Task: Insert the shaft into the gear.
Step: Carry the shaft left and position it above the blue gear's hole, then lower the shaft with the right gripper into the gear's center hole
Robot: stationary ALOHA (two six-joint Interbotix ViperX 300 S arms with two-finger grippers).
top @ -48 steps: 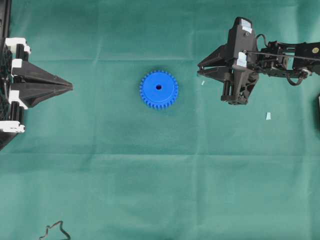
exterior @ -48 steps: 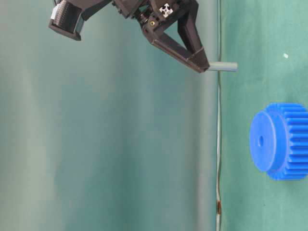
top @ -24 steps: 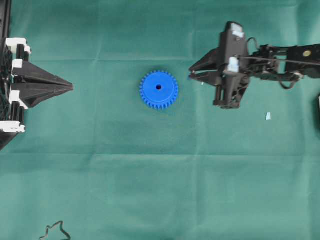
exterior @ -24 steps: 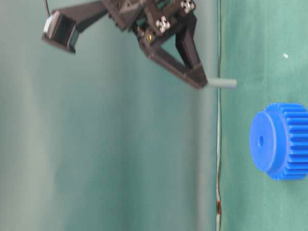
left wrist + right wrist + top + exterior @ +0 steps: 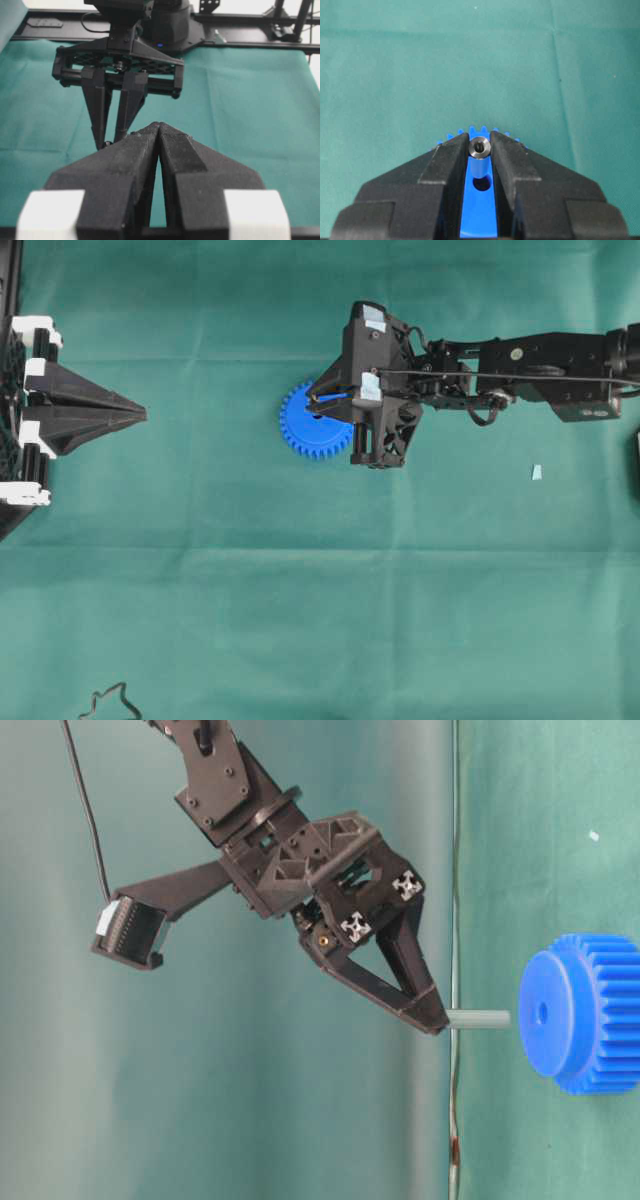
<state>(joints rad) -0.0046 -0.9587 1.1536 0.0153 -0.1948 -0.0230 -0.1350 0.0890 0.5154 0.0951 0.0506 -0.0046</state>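
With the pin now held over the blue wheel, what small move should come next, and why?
Probably a slow straight descent. The right gripper is shut on the shaft, which hangs upright just above the gear, its tip near the centre hole but not yet in it. A slight centring nudge may be needed first.

My top camera looked straight down on the green table [image 5: 300, 620] from high up and took in most of it. My side camera sat low by the table's edge, lying on its side, close to the blue gear [image 5: 585, 1013]. Both of them showed the gear and the right gripper [image 5: 312, 400]. My left wrist camera looked level along the table, past its own left gripper [image 5: 159, 131], at the right gripper far across. My right wrist camera looked down between its fingers [image 5: 445, 160], very near the shaft [image 5: 479, 150] and gear.
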